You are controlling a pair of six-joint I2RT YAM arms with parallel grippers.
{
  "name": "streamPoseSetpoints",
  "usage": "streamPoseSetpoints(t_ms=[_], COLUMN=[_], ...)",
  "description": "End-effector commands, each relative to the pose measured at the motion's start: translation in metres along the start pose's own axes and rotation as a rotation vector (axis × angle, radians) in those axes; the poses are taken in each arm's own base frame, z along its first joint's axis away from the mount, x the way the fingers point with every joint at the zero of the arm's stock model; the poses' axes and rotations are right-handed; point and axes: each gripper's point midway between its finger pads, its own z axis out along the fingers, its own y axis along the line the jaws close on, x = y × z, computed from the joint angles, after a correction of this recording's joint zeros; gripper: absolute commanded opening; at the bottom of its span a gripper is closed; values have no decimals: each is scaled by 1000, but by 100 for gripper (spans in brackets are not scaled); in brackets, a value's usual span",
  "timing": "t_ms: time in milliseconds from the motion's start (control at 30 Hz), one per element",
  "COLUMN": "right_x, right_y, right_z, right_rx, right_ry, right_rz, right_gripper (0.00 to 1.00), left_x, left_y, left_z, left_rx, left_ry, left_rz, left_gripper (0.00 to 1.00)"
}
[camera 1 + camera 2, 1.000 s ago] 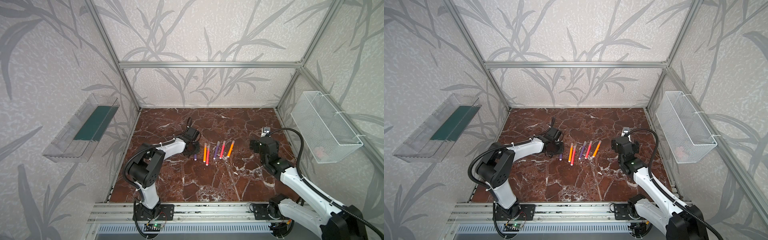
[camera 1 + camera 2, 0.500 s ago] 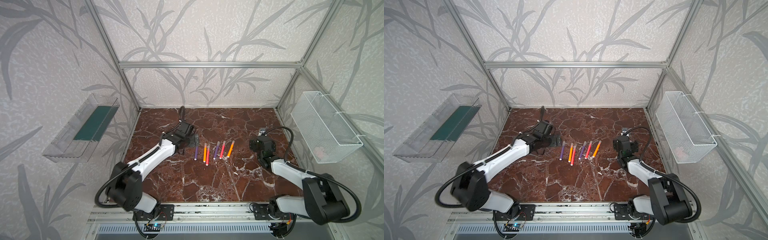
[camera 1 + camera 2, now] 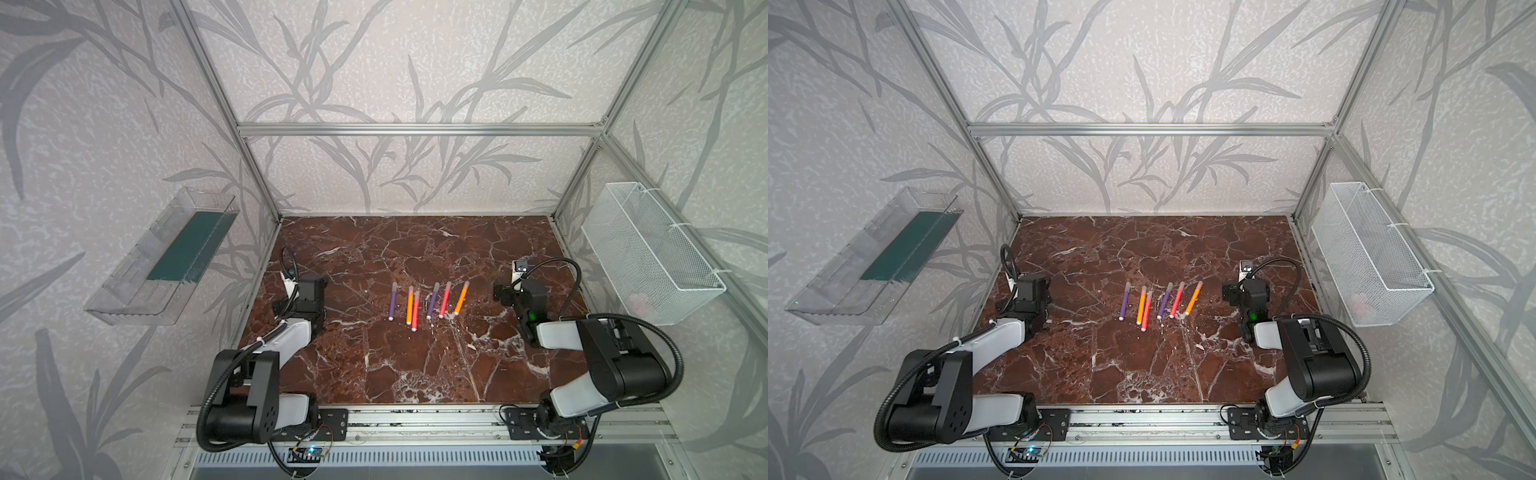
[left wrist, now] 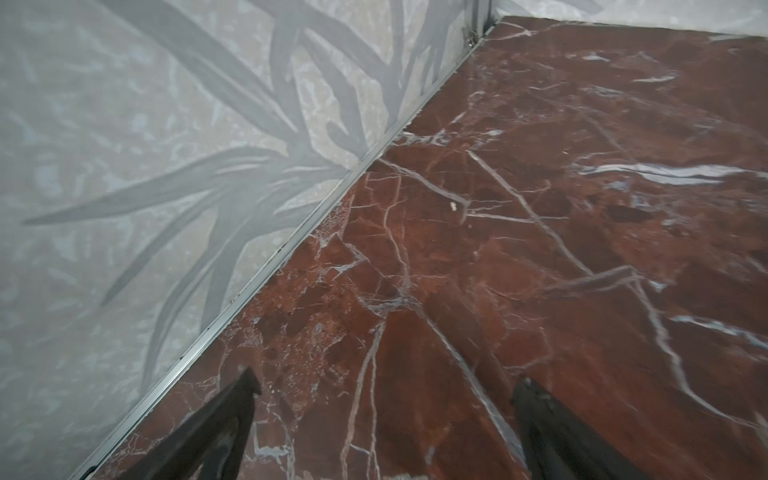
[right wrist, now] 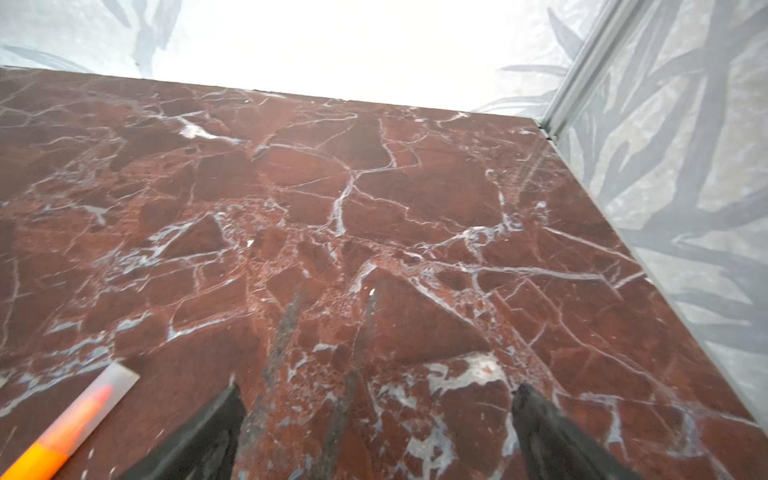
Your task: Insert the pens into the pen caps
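Several pens lie side by side mid-table in both top views, among them a purple pen [image 3: 392,301] at the left end and an orange pen [image 3: 460,298] at the right end. A greyish pen cap [image 3: 466,285] sits on the far end of each. My left gripper [image 4: 384,380] is open over bare marble beside the left wall, well left of the row [image 3: 1124,301]. My right gripper [image 5: 376,388] is open too, empty, just right of the row. In the right wrist view the orange pen [image 5: 50,446] shows its tip inside its translucent cap [image 5: 114,384].
A clear plastic tray [image 3: 162,266] hangs on the left wall and a white wire basket [image 3: 648,257] on the right wall. The metal strip at the foot of the left wall [image 4: 291,245] runs close beside the left gripper. Both arms are folded back toward the table's sides.
The left gripper opened and let go of the purple pen, which now lies at the row's left end. The left arm has drawn back from the row toward its own side.
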Motion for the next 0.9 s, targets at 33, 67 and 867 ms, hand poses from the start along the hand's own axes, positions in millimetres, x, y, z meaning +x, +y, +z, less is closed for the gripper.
streamPoseSetpoints(t_ms=[33,67,867], right_x=[-20,-20,-22], right_y=[-5,-5,0], right_z=[0,0,0], right_rx=[24,25,16], right_ry=[-48,-61,-59], right_rz=[21,19,-6], right_gripper=[99,99,99], left_x=[-38,-37,-24], left_y=[-7,-10,-73], left_z=[-1,1,6], left_rx=[71,101,397], left_ry=[-206,-210,-222], left_rz=[-146,-152,27], left_gripper=[97,97,99])
